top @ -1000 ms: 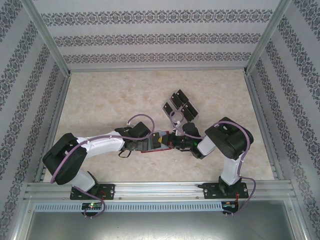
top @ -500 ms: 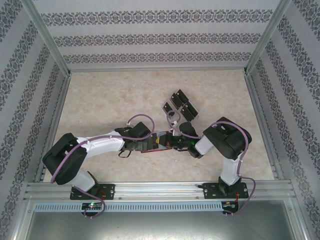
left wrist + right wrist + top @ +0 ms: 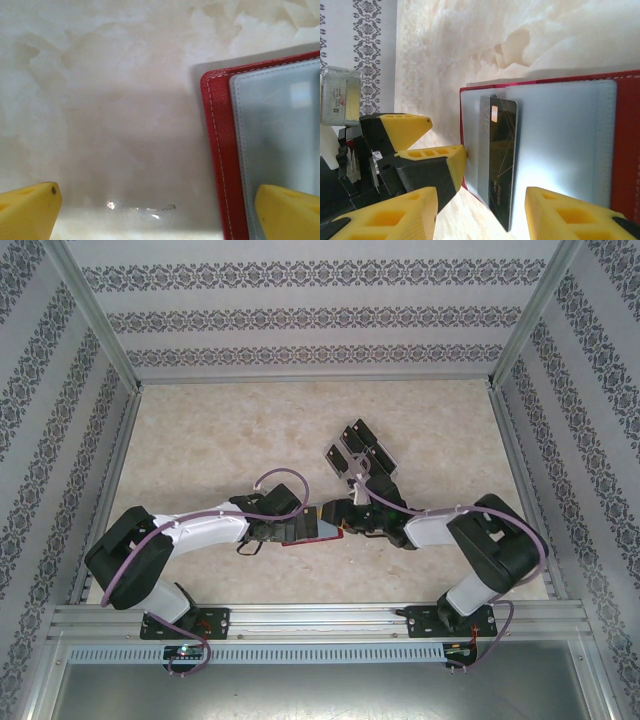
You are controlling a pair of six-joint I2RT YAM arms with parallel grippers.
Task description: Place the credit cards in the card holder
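Left fingers (image 3: 287,212) wide, touching card holder (image 3: 220,150); right fingers (image 3: 570,215) parted, seemingly off card (image 3: 501,160).

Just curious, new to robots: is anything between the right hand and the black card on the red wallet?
Nothing visible. The right hand is open, fingers either side of the black card lying on the red wallet.

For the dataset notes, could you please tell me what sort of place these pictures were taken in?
Probably a purpose-built robot recording cell, not a home: an aluminium frame holds patterned wall panels around a marble-look table, with the left arm and right arm bolted to a rail at its near edge.
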